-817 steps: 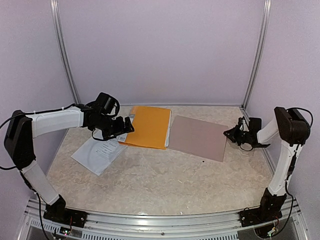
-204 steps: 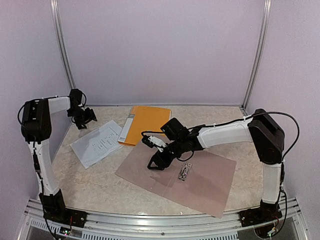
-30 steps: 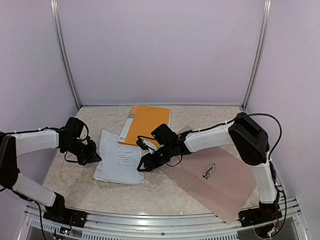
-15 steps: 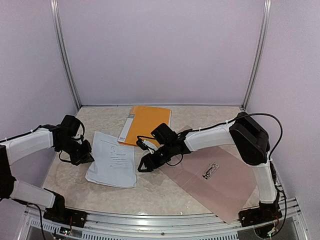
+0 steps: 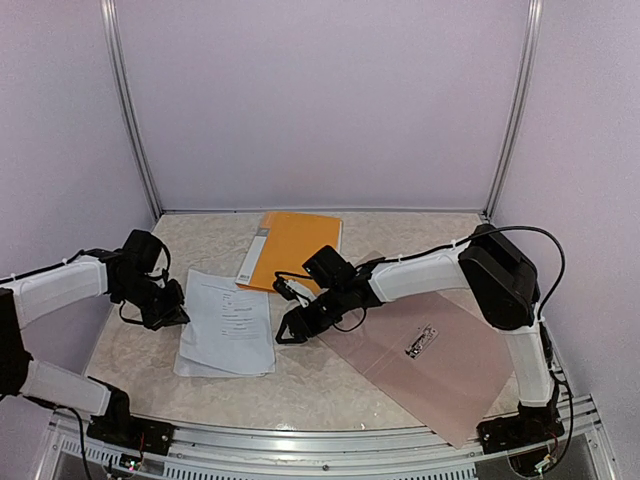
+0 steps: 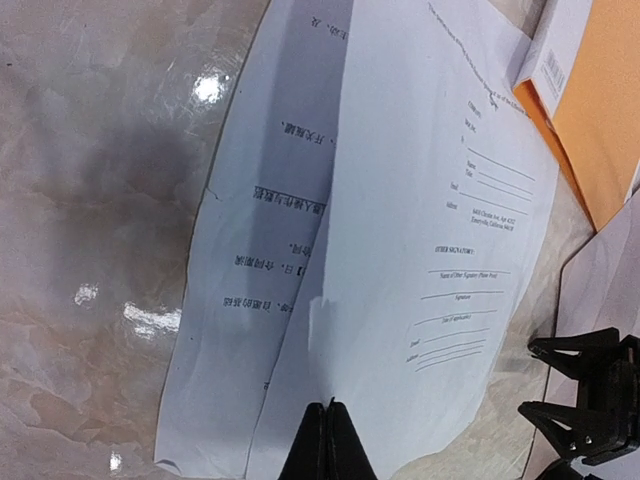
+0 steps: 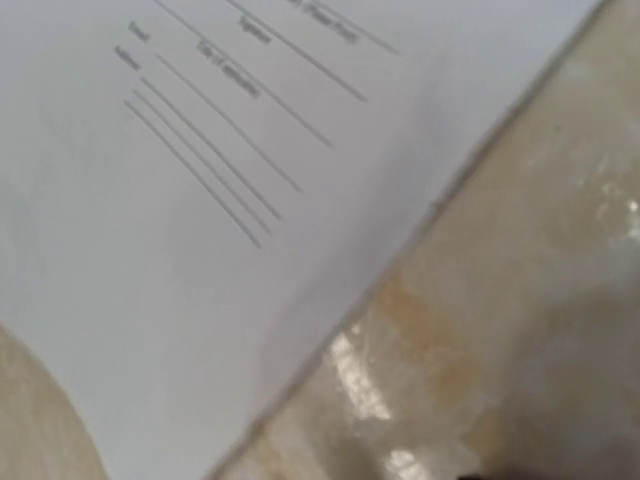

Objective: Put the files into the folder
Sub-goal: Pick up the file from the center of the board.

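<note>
The files point(image 5: 228, 335) are white printed sheets lying fanned on the marble table, left of centre. My left gripper point(image 5: 178, 312) is shut on their left edge; in the left wrist view its fingers point(image 6: 327, 420) pinch the top sheet point(image 6: 420, 200), with another sheet point(image 6: 260, 260) offset beneath. My right gripper point(image 5: 288, 330) stands open just off the files' right edge, its fingers point(image 6: 585, 385) apart and holding nothing. The right wrist view shows only a sheet corner point(image 7: 150, 200) over marble. A taupe folder point(image 5: 440, 370) lies open at the right, with a metal clip point(image 5: 420, 342) on it.
A closed orange folder point(image 5: 290, 250) lies at the back centre, its corner point(image 6: 600, 120) close to the files' far edge. Metal rails run along the near edge of the table point(image 5: 330, 385), and purple walls enclose the other three sides.
The left gripper has drawn the files a little to the left and turned them, so the sheets now lie more fanned. The right arm has barely moved.
</note>
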Controlling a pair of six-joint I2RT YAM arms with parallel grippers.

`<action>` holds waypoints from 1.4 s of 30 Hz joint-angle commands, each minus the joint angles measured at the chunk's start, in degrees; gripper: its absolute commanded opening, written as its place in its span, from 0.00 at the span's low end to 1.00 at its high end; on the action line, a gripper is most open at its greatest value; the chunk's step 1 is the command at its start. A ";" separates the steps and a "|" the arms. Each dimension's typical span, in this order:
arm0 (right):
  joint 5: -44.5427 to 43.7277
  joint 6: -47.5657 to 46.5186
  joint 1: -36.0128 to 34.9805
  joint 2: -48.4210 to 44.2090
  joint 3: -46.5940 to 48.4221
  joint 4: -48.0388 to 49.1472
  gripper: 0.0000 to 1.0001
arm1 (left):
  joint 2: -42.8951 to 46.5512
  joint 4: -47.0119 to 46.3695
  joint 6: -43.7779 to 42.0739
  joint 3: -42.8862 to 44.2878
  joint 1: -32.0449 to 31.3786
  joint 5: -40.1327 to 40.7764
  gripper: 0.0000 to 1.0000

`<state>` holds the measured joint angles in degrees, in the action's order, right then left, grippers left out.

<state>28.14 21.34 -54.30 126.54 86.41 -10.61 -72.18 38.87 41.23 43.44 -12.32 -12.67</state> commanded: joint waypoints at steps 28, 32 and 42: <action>-3.15 0.35 1.03 -0.66 -1.52 -0.67 0.57 | 17.87 12.54 2.99 14.23 -11.07 9.37 0.00; -5.03 0.54 2.91 -3.63 -3.25 -0.07 0.57 | 19.32 11.66 2.98 17.29 -14.93 9.60 0.00; -12.85 2.40 10.93 -17.56 -14.21 3.79 0.60 | 12.08 4.64 -1.40 26.61 -27.73 9.87 0.00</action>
<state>20.16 22.37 -46.63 116.84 76.86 -9.34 -55.90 48.62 43.07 67.07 -36.71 -2.61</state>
